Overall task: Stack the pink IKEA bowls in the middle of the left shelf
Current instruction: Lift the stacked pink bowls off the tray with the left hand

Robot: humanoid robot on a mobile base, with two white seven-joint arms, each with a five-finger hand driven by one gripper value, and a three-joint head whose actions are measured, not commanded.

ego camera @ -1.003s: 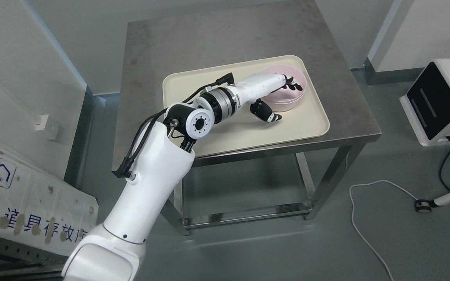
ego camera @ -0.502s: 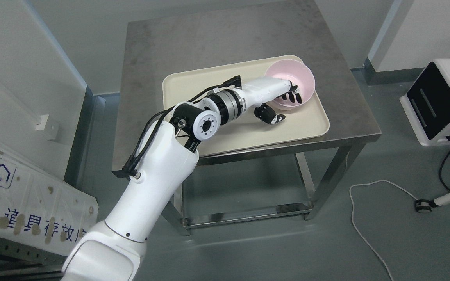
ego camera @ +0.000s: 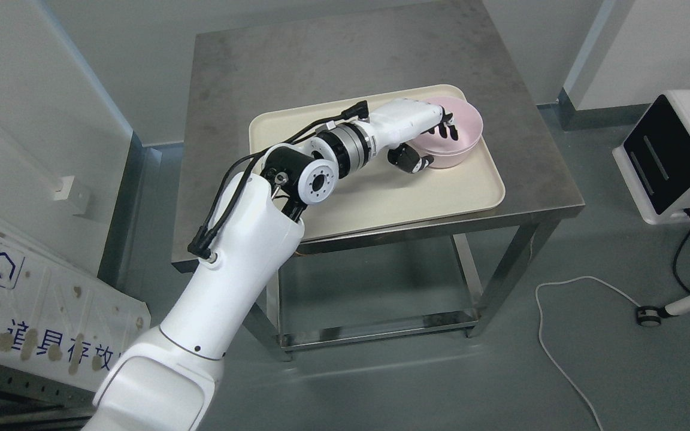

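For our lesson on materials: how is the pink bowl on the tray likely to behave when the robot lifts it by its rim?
The pink bowl looks rigid, probably plastic, so it should keep its shape. Its smooth surface may slip in the left hand, whose fingers hook over one side only. Gripped off-centre, it will likely tilt above the tray.

Left robot hand [ego camera: 426,134] reaches forward, fingers curled in a pinch.

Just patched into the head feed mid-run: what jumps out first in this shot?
The white left arm reaches diagonally from the lower left, and its left hand grips the near rim of a pink bowl, fingers inside and thumb outside. The bowl is at the far right corner of a cream tray on a steel table. A white box with a black screen stands at the right edge.
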